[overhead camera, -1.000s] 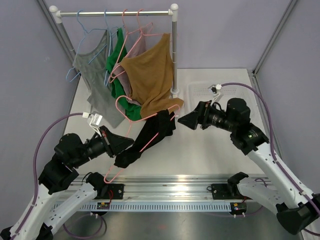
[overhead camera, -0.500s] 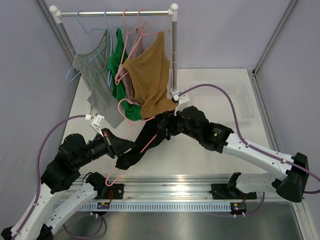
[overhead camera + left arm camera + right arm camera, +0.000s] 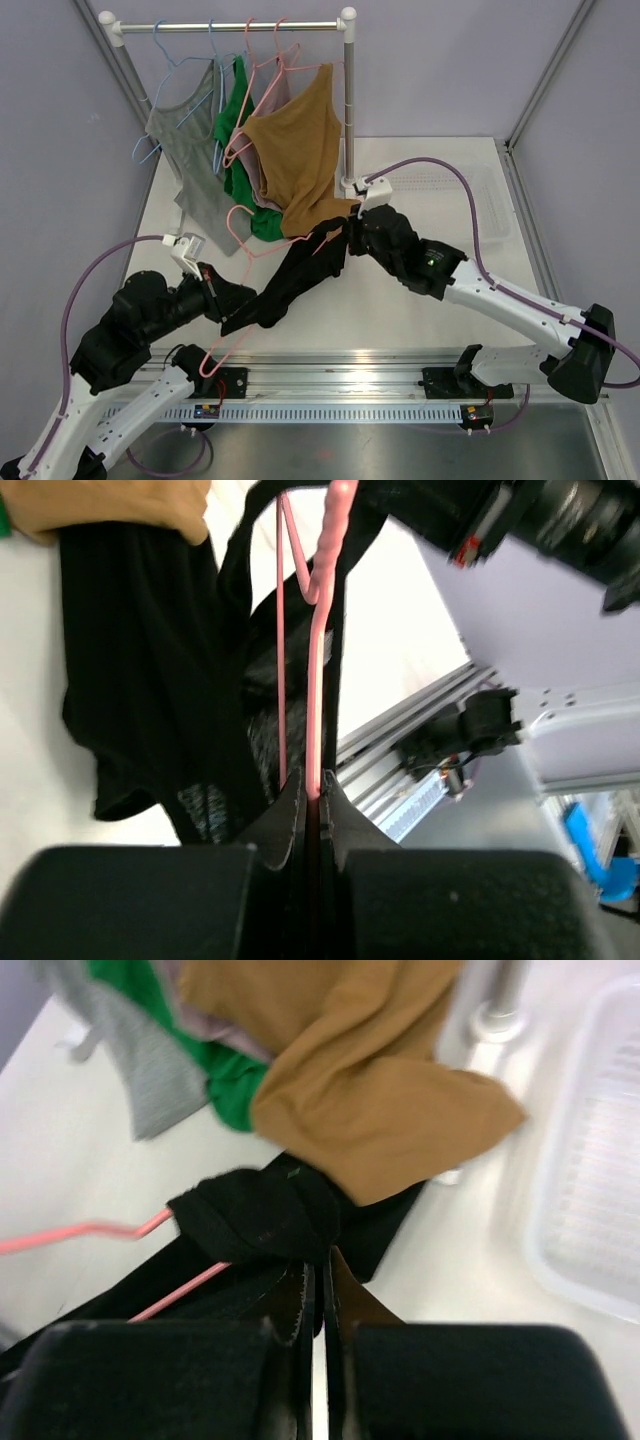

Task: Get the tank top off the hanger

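Mid-table, the black tank top [image 3: 300, 275] hangs in the air between two robot arms, its pink hanger [image 3: 238, 222] clear of the clothes rail [image 3: 230, 26] where four other garments hang. That much of the job looks done. The garment is not yet free: in the left wrist view the pink wire runs up inside the dark fabric.

The left gripper [image 3: 232, 298], lower left of the overhead frame, is clamped on the hanger's wire. The right gripper [image 3: 347, 235], at centre, has its jaws pinched together on a bunched end of the top, just below the hem of the brown top [image 3: 300, 150].

The garment's long axis runs diagonally, from lower left up to the centre of the frame, where the bunched end sits. What remains, by the look of it, is drawing the fabric off the wire.
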Robot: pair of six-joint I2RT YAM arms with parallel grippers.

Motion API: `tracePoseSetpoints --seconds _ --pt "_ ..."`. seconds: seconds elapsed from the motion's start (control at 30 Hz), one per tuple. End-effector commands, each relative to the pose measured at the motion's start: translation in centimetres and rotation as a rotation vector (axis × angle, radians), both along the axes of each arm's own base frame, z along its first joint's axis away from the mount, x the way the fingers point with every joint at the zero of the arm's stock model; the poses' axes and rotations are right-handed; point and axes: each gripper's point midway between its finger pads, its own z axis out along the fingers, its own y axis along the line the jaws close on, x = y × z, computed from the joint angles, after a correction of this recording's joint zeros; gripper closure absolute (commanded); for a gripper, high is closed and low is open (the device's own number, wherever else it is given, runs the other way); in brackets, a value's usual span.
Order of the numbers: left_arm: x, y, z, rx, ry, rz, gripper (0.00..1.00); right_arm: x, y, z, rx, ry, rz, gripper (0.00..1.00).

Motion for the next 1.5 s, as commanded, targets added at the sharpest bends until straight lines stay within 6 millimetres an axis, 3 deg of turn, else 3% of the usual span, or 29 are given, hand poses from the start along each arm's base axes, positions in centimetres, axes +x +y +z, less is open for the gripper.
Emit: tracePoseSetpoints --seconds 0.0,0.1,0.23,0.33,0.43,0.47,0.53,0.57,0.6,0.73,0.77,0.8,0.83,0.87,0.9,0.97,1.0,1.03,1.1,1.13,1.17,1.23,1.37,1.4,1.47 --pt "-0.7 1.0 1.0 0.074 -0.094 -0.042 1.0 3.9 -4.9 2.8 -0.037 -0.073 -0.204 1.0" --pt "-2.6 0.4 2.5 0.016 -0.147 -0.133 1.0 5.7 -7.0 1.2 -0.064 -0.029 -0.245 1.0" --pt "-4.0 -0.1 5.7 -0.093 -0.256 -0.194 1.0 4.6 -5.3 1.3 0.009 0.003 -0.135 1.0" --pt "-5.0 -0.6 8.7 -0.182 -0.363 -0.25 1.0 2.1 -3.6 2.8 0.106 0.017 0.014 1.0" --pt "-4.9 -0.6 12.0 -0.266 -0.484 -0.232 1.0 -1.3 -2.7 5.9 0.235 0.006 0.156 1.0" --pt "-4.6 -0.6 12.8 -0.281 -0.513 -0.222 1.0 -3.5 -2.5 7.3 0.299 0.001 0.246 1.0" --pt "-3.7 -0.6 15.2 -0.33 -0.594 -0.186 1.0 -6.0 -2.2 9.5 0.384 -0.004 0.341 1.0" --pt "-2.9 -1.2 15.7 -0.337 -0.606 -0.186 1.0 -8.3 -2.2 11.2 0.432 -0.014 0.435 1.0" --pt "-2.5 -1.3 17.6 -0.378 -0.674 -0.169 1.0 -9.5 -2.2 11.9 0.467 0.004 0.476 1.0" --pt "0.2 -1.8 21.9 -0.428 -0.81 -0.092 1.0 -15.7 -2.4 14.5 0.526 0.082 0.728 1.0" --pt "0.7 -1.7 22.9 -0.431 -0.849 -0.067 1.0 -16.4 -2.6 14.6 0.523 0.1 0.754 1.0" --pt "2.5 -1.5 23.9 -0.444 -0.86 0.008 1.0 -17.1 -2.9 14.2 0.511 0.125 0.767 1.0" --pt "2.6 -1.0 25.5 -0.456 -0.888 0.041 1.0 -17.8 -3.6 14.9 0.509 0.103 0.774 1.0" --pt "3.3 -0.8 26.3 -0.441 -0.912 0.076 1.0 -18.0 -4.0 14.9 0.498 0.096 0.763 1.0" --pt "5.6 -1.0 26.3 -0.415 -0.881 0.142 1.0 -18.2 -4.7 14.2 0.461 0.105 0.744 1.0" --pt "6.9 -0.4 28.0 -0.39 -0.903 0.214 1.0 -18.3 -6.3 15.1 0.447 0.053 0.687 1.0" --pt "8.8 -0.5 27.5 -0.354 -0.862 0.265 1.0 -18.4 -6.8 14.7 0.427 0.06 0.668 1.0" --pt "9.0 -0.5 28.3 -0.341 -0.865 0.273 1.0 -18.6 -7.3 15.0 0.43 0.043 0.659 1.0" --pt "10.0 -0.9 27.8 -0.293 -0.865 0.277 1.0 -19.5 -7.3 15.4 0.433 0.036 0.703 1.0" --pt "10.4 -0.9 27.7 -0.293 -0.867 0.294 1.0 -20.2 -7.4 16.0 0.447 0.015 0.737 1.0" --pt "11.3 -1.3 26.0 -0.269 -0.859 0.3 1.0 -21.4 -7.4 16.6 0.466 0.007 0.801 1.0" --pt "11.8 -1.0 25.9 -0.279 -0.867 0.334 1.0 -22.0 -7.7 18.3 0.495 -0.04 0.826 1.0" --pt "12.1 -2.4 24.5 -0.236 -0.865 0.269 1.0 -22.2 -7.0 17.2 0.453 0.002 0.878 1.0" --pt "11.7 -3.7 23.8 -0.243 -0.889 0.197 1.0 -22.3 -6.5 17.4 0.463 -0.005 0.912 1.0" --pt "11.8 -4.0 23.4 -0.257 -0.874 0.19 1.0 -21.2 -5.4 15.9 0.451 0.061 0.9 1.0"
